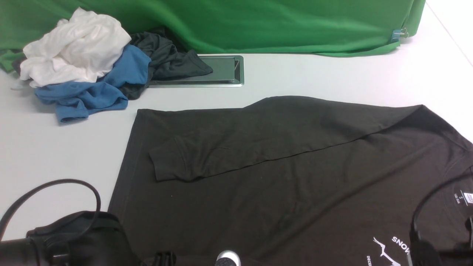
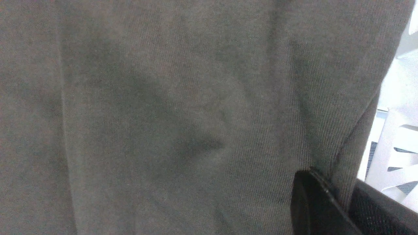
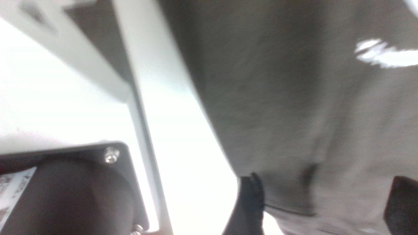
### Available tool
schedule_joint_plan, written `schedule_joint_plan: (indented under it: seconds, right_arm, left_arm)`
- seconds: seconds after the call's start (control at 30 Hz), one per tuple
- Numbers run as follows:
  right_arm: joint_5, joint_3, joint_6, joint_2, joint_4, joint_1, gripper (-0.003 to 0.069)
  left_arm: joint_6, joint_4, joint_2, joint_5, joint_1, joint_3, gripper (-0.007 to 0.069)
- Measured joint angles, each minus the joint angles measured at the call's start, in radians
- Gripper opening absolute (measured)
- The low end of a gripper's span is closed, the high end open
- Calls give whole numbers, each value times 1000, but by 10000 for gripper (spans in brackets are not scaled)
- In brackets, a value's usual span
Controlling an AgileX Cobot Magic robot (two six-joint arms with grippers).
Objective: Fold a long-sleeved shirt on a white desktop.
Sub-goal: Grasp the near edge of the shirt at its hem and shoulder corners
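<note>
The long-sleeved shirt (image 1: 281,177) lies spread on the white desktop (image 1: 332,77), dark brown-black, with one cuffed sleeve (image 1: 236,151) folded across its body. Its white logo (image 1: 391,247) and neck label (image 1: 466,197) show at the lower right. In the left wrist view, cloth (image 2: 163,114) fills the picture and my left gripper (image 2: 339,184) is shut on a fold at the shirt's edge. In the right wrist view, my right gripper (image 3: 325,205) stands open, fingers (image 3: 248,202) wide apart, with the shirt's hem (image 3: 294,182) loose between them. Only the arms' dark bodies show in the front view.
A pile of white (image 1: 74,48), blue (image 1: 96,88) and dark grey (image 1: 166,59) garments sits at the back left, partly over the silver cable hatch (image 1: 225,70). Green cloth (image 1: 258,22) drapes along the back edge. A black cable (image 1: 74,183) loops above my left arm (image 1: 66,240).
</note>
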Motion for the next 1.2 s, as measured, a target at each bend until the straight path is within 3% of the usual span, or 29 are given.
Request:
schedule_joint_plan:
  seconds: [0.23, 0.4, 0.6, 0.77, 0.83, 0.97, 1.2]
  right_arm:
    - [-180, 145, -7, 41, -15, -22, 566]
    - [-206, 166, -28, 104, -54, -23, 566]
    - [-212, 159, -21, 239, -187, -24, 535]
    - [-193, 142, 6, 337, -317, -20, 419]
    - [-189, 137, 7, 365, -352, -18, 336]
    - [-167, 106, 12, 373, -349, -8, 103]
    - [-5, -11, 125, 260, -248, -8, 72]
  left_arm:
    - [-16, 8, 0, -3, 0, 0, 39]
    - [-27, 11, 0, -3, 0, 0, 39]
    - [-30, 12, 0, -5, 0, 0, 39]
    - [-33, 8, -11, -32, 0, -2, 39]
    - [-34, 8, -23, -39, 0, -3, 39]
    - [-36, 12, -60, -36, 0, -3, 39]
    - [-45, 32, -159, -13, 16, -6, 39]
